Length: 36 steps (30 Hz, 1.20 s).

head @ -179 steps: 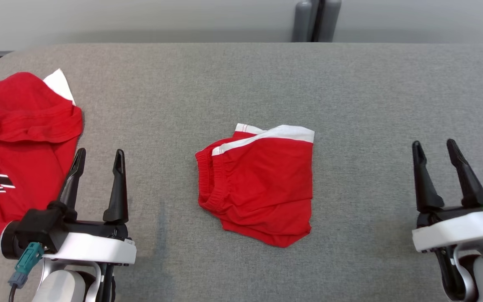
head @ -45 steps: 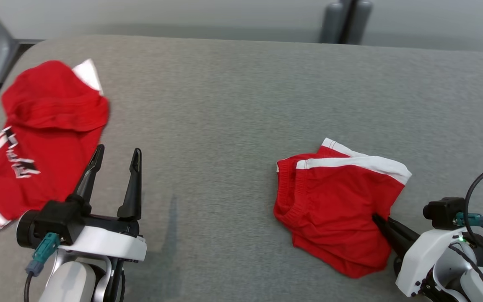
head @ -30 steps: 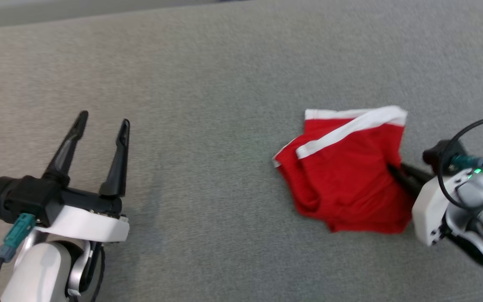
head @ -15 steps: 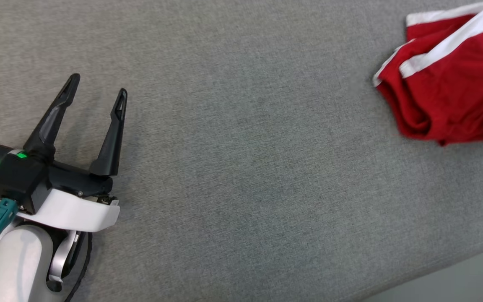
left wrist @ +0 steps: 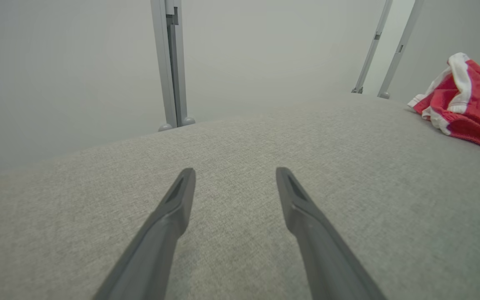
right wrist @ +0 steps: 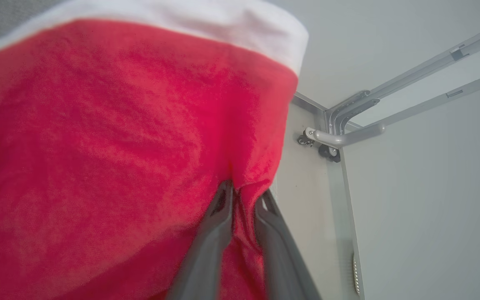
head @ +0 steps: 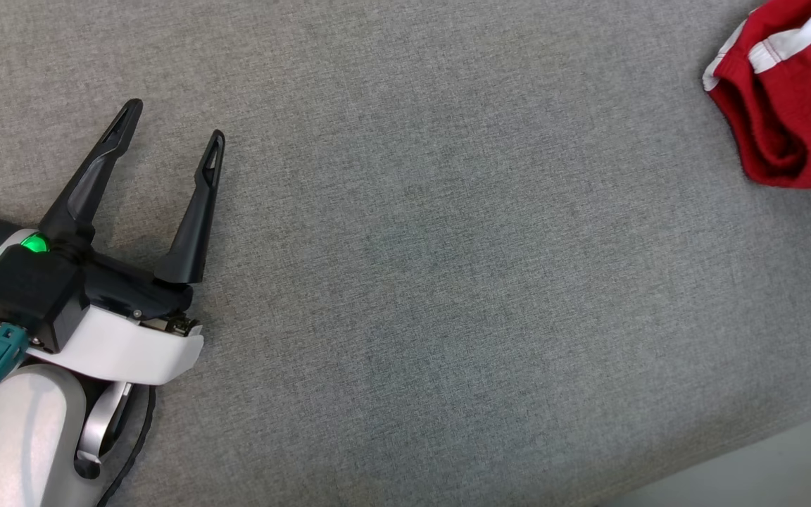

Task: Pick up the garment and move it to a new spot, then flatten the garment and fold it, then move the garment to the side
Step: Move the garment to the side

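Garment (head: pixel 793 105), red shorts with white trim, is lying bunched toward the counter's (head: pixel 448 282) right side. Left pincer (head: pixel 174 120) is hovering level over the left part, fingers spread wide, grasping nothing. From the right wrist, the right pincer (right wrist: pixel 246 189) is showing close up, fingers nearly together, pinching a red fold.

This is looking like a robotics lab or test cell, not a home. A wide desk (head: pixel 448 282) is lying under a plain grey fabric cover, with bare pale wall panels (left wrist: pixel 77 62) standing close behind it. Slim grey metal posts (left wrist: pixel 169 62) are rising against those panels on small rounded feet. Past the desk's edge a smooth pale floor (head: pixel 764 472) is showing, and a tubular metal frame (right wrist: pixel 361 129) is sitting on what are appearing to be small castors.
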### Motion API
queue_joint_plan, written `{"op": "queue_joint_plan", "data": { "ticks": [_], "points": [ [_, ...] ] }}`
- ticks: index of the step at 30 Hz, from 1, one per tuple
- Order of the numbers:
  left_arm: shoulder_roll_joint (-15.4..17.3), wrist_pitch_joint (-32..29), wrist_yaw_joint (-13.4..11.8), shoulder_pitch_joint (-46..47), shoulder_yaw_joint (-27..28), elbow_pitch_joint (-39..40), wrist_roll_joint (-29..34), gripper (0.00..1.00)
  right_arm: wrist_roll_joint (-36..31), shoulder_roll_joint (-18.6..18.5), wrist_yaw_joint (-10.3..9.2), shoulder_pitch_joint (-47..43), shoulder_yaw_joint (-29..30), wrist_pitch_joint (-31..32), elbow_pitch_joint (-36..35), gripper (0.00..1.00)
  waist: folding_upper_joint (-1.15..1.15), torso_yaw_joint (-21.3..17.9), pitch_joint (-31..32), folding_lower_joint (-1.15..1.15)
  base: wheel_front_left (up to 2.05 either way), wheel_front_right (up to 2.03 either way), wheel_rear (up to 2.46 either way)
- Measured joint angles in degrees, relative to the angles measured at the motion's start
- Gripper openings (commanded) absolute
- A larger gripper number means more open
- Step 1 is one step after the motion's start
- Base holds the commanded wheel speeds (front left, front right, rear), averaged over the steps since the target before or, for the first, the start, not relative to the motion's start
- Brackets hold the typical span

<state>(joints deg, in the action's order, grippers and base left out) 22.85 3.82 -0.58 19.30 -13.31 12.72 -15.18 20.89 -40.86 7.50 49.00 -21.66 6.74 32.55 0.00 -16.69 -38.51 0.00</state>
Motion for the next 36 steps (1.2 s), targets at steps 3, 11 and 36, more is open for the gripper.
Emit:
{"op": "queue_joint_plan", "data": {
  "ticks": [3, 11, 36],
  "points": [
    [-0.05, 0.30, -0.01, 0.09, -0.09, -0.19, -0.01, 1.00, -0.23, 1.60, 0.00, -0.18, 2.63, -1.74, 1.32, 1.00, 0.00, 0.37, -0.07, 0.00, 0.00, 0.00, 0.00],
    [-0.44, 1.36, -0.51, -0.11, -0.22, -2.37, -0.57, 1.00, -0.25, 7.42, 0.00, -4.78, 14.00, -10.37, 1.83, 1.00, 0.00, 0.72, 2.37, 0.00, 0.00, 0.00, 0.00],
    [-5.49, 8.21, -4.43, -7.43, 3.09, -11.35, -6.69, 1.00, -8.28, 35.57, -0.01, -31.55, 28.11, -11.87, -29.06, 1.00, 0.00, 9.82, 16.92, 0.00, 0.00, 0.00, 0.00]
  ]
}}
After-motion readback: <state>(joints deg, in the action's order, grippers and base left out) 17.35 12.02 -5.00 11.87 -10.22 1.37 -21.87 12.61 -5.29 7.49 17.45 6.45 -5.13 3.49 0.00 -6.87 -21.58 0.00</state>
